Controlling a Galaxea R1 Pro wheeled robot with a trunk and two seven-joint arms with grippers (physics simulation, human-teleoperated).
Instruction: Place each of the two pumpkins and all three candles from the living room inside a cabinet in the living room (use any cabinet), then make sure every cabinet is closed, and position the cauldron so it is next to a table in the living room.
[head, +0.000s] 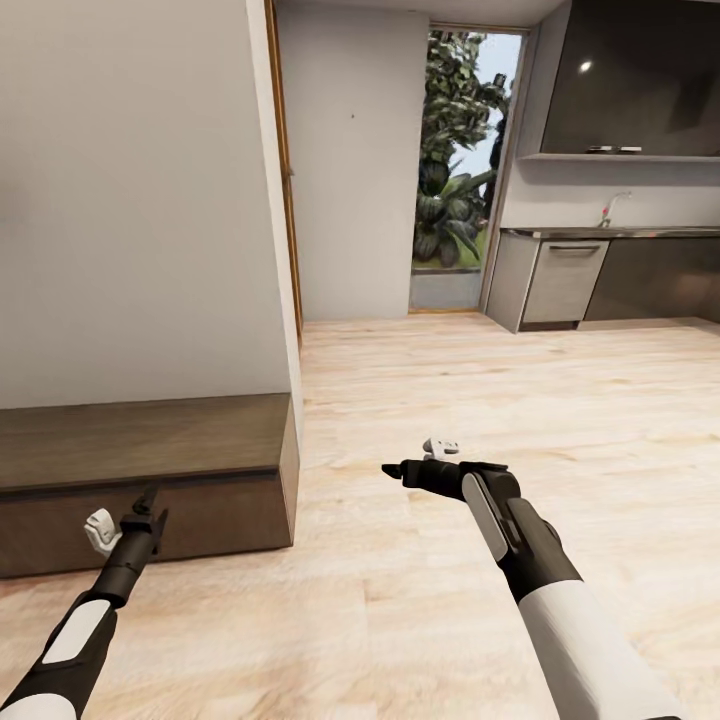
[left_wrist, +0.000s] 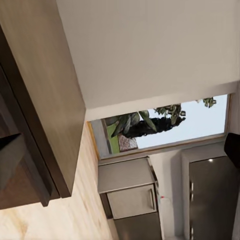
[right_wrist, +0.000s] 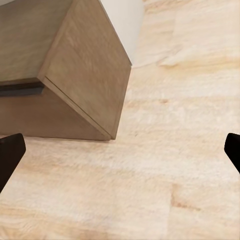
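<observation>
Both jaws stand spread with nothing between them, as far as I can judge. At far left my left gripper (head: 150, 497) points at the front of the cabinet (head: 140, 440) — a long, low dark-brown unit against the white wall (head: 130, 200), its front shut. I judge that front stiff and heavy enough to need a firm pull at its top edge, where a dark gap runs under the lid. Moving right, my right gripper (head: 392, 470) hovers over pale wood floor (head: 500, 380), fingertips (right_wrist: 10, 150) wide apart. Far right, kitchen cupboards (head: 560, 280) beside a garden doorway (head: 460, 160).
</observation>
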